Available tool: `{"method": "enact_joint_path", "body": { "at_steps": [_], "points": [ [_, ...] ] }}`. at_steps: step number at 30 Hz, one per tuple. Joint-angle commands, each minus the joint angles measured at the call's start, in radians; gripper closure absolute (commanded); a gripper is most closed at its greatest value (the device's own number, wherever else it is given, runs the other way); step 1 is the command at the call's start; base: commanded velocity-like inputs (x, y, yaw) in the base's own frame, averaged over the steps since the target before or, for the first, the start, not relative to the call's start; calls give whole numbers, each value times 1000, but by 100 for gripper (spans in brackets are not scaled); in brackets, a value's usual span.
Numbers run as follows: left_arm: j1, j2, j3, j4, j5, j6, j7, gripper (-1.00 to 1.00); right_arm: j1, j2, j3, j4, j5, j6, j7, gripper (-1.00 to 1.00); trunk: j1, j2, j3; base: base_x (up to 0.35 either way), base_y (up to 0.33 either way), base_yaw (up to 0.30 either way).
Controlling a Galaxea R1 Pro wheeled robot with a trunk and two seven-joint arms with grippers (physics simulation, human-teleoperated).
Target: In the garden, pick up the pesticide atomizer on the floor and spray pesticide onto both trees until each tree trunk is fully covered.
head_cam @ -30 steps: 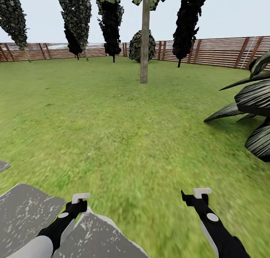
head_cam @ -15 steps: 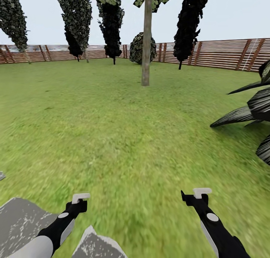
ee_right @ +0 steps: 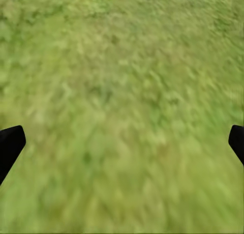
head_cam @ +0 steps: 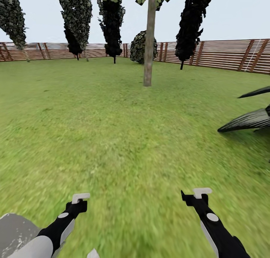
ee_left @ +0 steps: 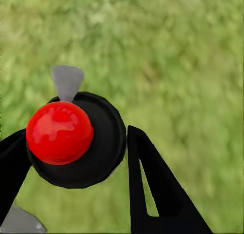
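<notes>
In the left wrist view the pesticide atomizer (ee_left: pixel 104 142) shows end-on: a round black body with a red spot and a grey nozzle tip. My left gripper (ee_left: pixel 76 145) is shut on it, one black finger on each side. From the head camera that left gripper (head_cam: pixel 80 199) hangs low over the grass floor (head_cam: pixel 123 138). My right gripper (head_cam: pixel 201 194) is open and holds nothing; its fingertips (ee_right: pixel 10 145) sit wide apart above grass. A tree with a pale upright trunk (head_cam: pixel 149 44) stands ahead, slightly right of centre, its leafy crown cut off by the frame.
A brown slat fence (head_cam: pixel 221 54) rings the lawn. Dark narrow trees (head_cam: pixel 112 18) and a round bush (head_cam: pixel 139 46) stand along it. Palm leaves (head_cam: pixel 249 119) reach in from the right. A grey stepping stone (head_cam: pixel 13 228) lies by my left arm.
The camera has moved forward over the lawn: the stepping stones slid down mostly out of view, the palm leaves shifted right, and the trunk looks slightly nearer. Both arms keep their pose.
</notes>
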Motion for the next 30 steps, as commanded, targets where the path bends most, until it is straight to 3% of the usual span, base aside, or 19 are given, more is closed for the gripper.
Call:
{"method": "enact_joint_path", "body": {
  "at_steps": [1,30],
  "points": [
    [0,0,0,0,0,0,0,100,0,0,0,0,0,0,0,-100,0,0,0,335,176,0],
    [0,0,0,2,0,-2,1,100,0,0,0,1,1,0,0,-100,0,0,0,335,177,0]
  ]
}}
